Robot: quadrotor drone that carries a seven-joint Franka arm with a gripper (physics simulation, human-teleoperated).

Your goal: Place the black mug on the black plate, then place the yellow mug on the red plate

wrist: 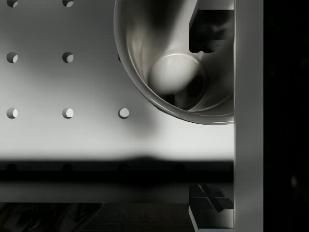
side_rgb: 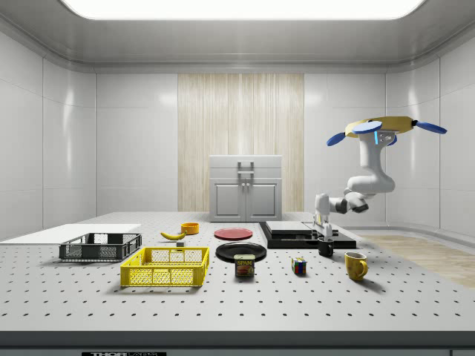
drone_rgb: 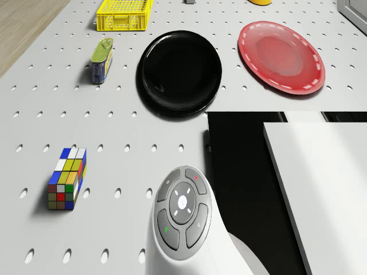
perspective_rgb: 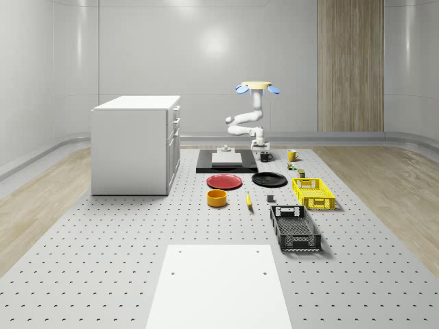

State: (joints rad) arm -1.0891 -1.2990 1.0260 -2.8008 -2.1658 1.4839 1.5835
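**Fingers poised over the black mug's rim**

Here we are at the far end of the perforated grey worktop (perspective_rgb: 103,260). The yellow-bodied, blue-rotored drone (side_rgb: 386,127) hovers in the air above that end, with its white arm folded down and the gripper (side_rgb: 324,231) pointing straight down at the glossy black mug (side_rgb: 326,249).

The mug stands upright on the worktop, just beside the edge of the flat black mat (perspective_rgb: 206,166). It is well apart from the round black plate (drone_rgb: 179,71) where it belongs.

From the wrist we look right down into the mug's shiny bowl. The fingers (wrist: 212,29) are spread wide and hold nothing. One dark pad hangs over the mug's inside, and the other sits outside the near wall. We read that as a rim pinch being lined up, not yet made.

How will it handle? We judge it stiff and hard, probably fairly light, with a slick glaze that gives the pads little to bite on. The wall between the pads looks like the right place to take hold. We would grip low enough that the rim cannot slip out, and keep the mug upright on the way over. It looks like something that would chip if it dropped. We cannot tell from here where the handle sits, so that needs care as the pads come together.

The yellow mug (side_rgb: 356,265) waits nearby on the worktop, and the round red plate (drone_rgb: 281,56) lies just beside the black one.
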